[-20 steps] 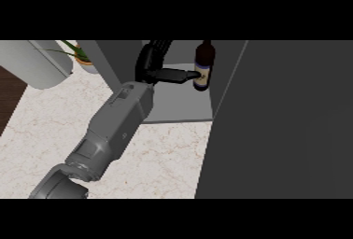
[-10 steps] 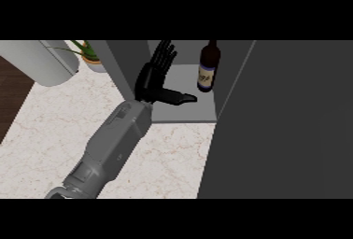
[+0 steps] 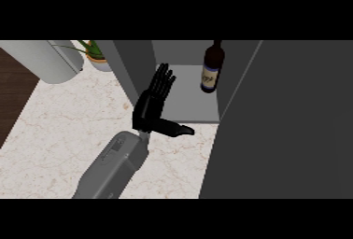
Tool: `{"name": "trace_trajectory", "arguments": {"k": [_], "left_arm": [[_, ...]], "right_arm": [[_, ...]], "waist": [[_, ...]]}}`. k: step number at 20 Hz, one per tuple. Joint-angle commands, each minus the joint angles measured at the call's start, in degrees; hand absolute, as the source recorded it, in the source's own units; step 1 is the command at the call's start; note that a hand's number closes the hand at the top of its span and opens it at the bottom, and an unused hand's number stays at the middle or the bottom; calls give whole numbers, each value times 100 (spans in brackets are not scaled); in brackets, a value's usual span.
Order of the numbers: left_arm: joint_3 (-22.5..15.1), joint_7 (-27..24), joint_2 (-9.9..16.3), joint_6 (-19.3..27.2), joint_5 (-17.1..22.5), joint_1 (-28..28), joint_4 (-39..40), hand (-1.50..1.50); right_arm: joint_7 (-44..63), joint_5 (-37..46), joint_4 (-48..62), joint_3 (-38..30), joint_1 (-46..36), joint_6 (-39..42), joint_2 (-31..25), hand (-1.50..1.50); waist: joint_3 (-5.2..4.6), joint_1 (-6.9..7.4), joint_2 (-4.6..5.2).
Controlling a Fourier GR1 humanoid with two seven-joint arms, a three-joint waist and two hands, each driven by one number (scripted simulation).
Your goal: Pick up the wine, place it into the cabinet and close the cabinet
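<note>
Dark wine bottle [image 3: 212,67] upright in cabinet [image 3: 186,100] — hand [image 3: 153,105] open, apart.

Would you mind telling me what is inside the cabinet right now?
The wine bottle stands upright on the cabinet shelf, toward its right. The open door covers everything further right, so that part cannot be seen. The open hand is still partly inside.

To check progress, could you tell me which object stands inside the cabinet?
The wine bottle, upright on the cabinet shelf; the potted plant and grey cylinder are outside, to the left.
</note>
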Motion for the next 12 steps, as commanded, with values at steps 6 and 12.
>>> {"name": "trace_trajectory", "arguments": {"k": [6,12], "left_arm": [[-382,470,404,126,60,1752,-2075,-150],[-447,486,764,-161,237,2738,-3051,-150]], "right_arm": [[290,-283,-1329,-263,598,170,-405,-150],[579,-284,-1300,-148,242,405,-584,-150]], "waist": [[4,-63,36],[-3,0,51]]}}
